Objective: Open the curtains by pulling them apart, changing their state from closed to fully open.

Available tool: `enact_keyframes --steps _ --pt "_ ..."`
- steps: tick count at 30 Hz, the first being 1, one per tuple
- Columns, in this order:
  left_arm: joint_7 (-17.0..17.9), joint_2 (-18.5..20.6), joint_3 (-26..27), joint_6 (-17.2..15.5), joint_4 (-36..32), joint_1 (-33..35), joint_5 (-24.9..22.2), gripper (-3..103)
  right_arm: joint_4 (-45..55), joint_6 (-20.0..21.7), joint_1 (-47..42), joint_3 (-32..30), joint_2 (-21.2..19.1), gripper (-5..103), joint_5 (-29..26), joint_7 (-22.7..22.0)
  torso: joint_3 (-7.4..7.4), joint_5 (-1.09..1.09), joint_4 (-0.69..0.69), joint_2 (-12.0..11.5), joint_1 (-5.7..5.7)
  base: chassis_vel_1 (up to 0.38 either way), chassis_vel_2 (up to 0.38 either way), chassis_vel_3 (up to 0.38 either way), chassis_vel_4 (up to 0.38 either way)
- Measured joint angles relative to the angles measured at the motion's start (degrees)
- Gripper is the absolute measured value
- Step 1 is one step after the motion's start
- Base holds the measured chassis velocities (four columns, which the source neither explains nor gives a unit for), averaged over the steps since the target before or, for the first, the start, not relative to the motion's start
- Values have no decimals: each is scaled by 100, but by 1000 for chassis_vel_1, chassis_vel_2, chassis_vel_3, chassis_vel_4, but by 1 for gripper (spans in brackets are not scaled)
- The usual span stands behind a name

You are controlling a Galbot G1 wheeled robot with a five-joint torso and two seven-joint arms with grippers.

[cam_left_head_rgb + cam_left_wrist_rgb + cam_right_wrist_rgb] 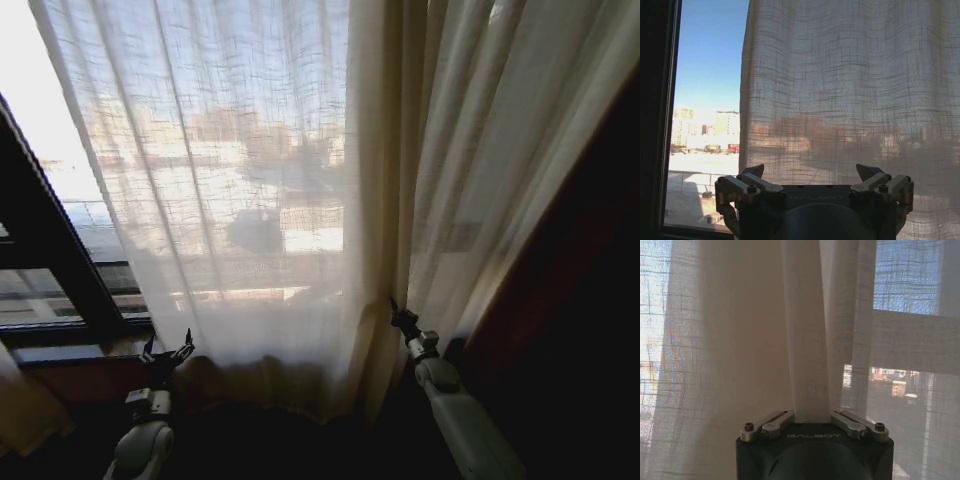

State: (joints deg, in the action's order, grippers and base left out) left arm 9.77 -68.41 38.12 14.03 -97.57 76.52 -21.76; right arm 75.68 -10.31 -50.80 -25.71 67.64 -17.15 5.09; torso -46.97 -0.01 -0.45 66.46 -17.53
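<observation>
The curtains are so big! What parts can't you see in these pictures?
- Top of the curtains: cut off by the upper edge in the head view.
- Right gripper fingertips: hidden behind a curtain fold in the right wrist view.
- City outside: blurred through the fabric.
- Left gripper: open in front of the curtain; contact with the fabric is unclear.

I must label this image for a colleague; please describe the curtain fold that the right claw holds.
Find the sheer curtains over the window. Follow the right claw up from the bottom. It pinches a dense, opaque cream fold; the fabric beside it is thinner and lets buildings show through.
</observation>
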Motion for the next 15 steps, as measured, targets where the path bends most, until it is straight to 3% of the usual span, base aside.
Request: enact_keyframes --steps 8,15 --pt "-3 -1 -1 0 0 0 0 100 -6 -135 46 31 26 0 -4 -83 0 2 -1 0 1 -300 -320 288 313" --pt "-6 -1 -1 0 0 0 0 100 -11 -154 63 29 6 0 43 -65 0 2 -2 0 1 -44 -86 63 74"
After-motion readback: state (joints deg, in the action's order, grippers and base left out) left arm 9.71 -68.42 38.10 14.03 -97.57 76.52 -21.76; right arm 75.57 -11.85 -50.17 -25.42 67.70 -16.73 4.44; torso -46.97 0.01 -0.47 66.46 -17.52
